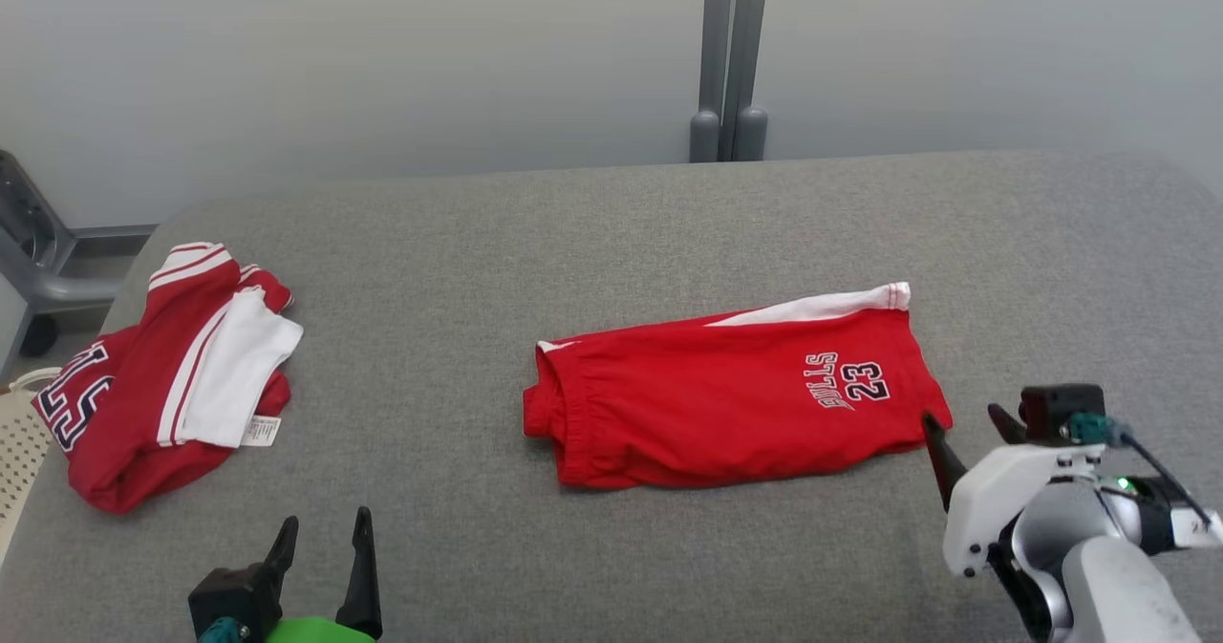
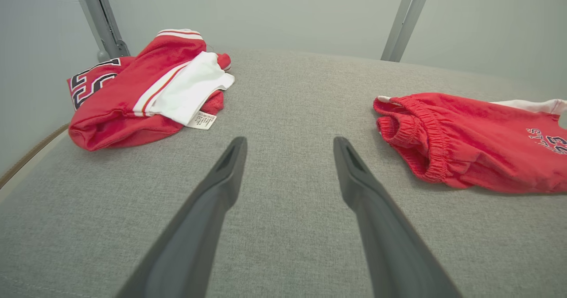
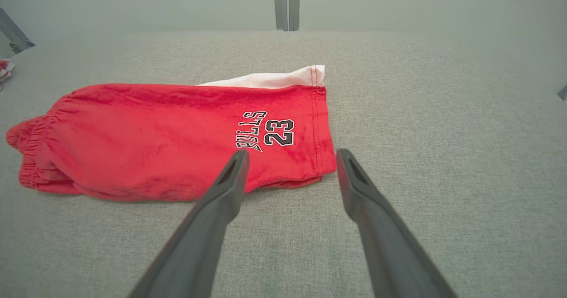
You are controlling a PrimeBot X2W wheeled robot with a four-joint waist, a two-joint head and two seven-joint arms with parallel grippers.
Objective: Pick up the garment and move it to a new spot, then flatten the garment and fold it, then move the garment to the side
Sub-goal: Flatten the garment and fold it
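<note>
Right gripper (image 1: 958,412): jaws spread wide, nothing between them, fingers pointing away from the robot toward the leg-hem end of the red shorts (image 1: 736,395). In the right wrist view one fingertip (image 3: 241,156) overlaps the red cloth just below the "BULLS 23" print (image 3: 266,132), the other sits just off the hem corner over bare surface; from the head view the nearer tip is right at that corner, but whether it touches the fabric cannot be told from this angle. Left gripper (image 1: 326,517): jaws equally wide, empty, low at the near left of the table, fingers aimed at the open stretch between the two garments, well apart from both. Shorts lie flat on the grey fabric-covered table (image 1: 611,232), a little right of centre, lengthwise across it, apparently doubled over leg on leg: gathered elastic waistband (image 2: 425,143) to the robot's left, hem to its right, a white panel (image 1: 822,307) showing along the far edge. Second garment, a red and white jersey (image 1: 162,385), lies crumpled near the table's left edge, large dark-outlined letters on its left part, a white label (image 1: 261,430) at its near side. Past that edge, something pale and perforated (image 1: 19,442), possibly a basket. Behind the table: plain light wall, two grey vertical posts (image 1: 728,60)
</note>
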